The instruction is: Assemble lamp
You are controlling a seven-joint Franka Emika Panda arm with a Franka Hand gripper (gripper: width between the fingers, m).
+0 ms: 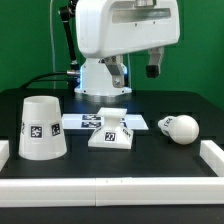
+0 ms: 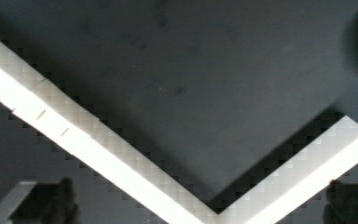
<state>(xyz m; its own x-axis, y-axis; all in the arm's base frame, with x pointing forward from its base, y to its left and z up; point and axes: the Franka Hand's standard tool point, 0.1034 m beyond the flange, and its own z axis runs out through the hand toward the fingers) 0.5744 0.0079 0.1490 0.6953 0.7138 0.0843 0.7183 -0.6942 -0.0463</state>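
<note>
Shade (image 1: 45,128) stands nearest; the gripper (image 1: 136,74) hangs spread wide, holding nothing, touching nothing.

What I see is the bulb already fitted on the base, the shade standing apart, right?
No: the exterior view shows the bulb lying on the table, apart from the base, at that view's right. The shade does stand apart.

No legible writing; only coded square tags (image 1: 36,130) on shade (image 1: 45,110), base (image 1: 112,140), marker board (image 1: 75,122).
</note>
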